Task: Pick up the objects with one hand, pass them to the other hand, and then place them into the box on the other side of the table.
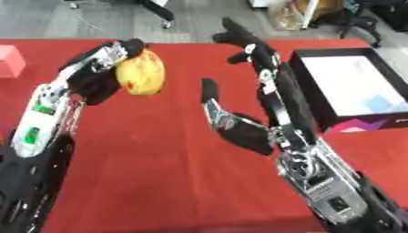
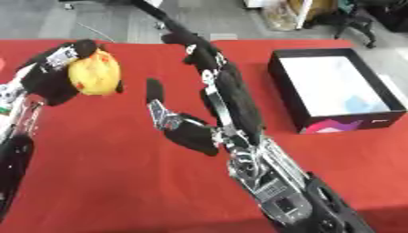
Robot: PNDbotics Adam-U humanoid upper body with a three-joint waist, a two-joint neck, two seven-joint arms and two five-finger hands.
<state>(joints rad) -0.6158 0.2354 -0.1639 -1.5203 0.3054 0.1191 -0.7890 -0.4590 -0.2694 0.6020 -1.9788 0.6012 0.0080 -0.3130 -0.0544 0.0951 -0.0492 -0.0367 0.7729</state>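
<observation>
Left eye view: a yellow fruit is held above the red worktop, enclosed by the curled fingers of the left hand. Right of these fingers, the right hand is seen open, fingers straight, nothing held.

Right eye view: the black box is seen right of the right-hand fingers, apart from them.

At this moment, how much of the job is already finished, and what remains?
Done: the pick-up. The left hand is curled round a yellow, reddish-tinged object, lifted off the red table. In hand: the pass. The right hand is open, fingers straight, facing the object but apart from it. Left: handing over and placing it in the black box on the right; no such object lies in it yet.
</observation>
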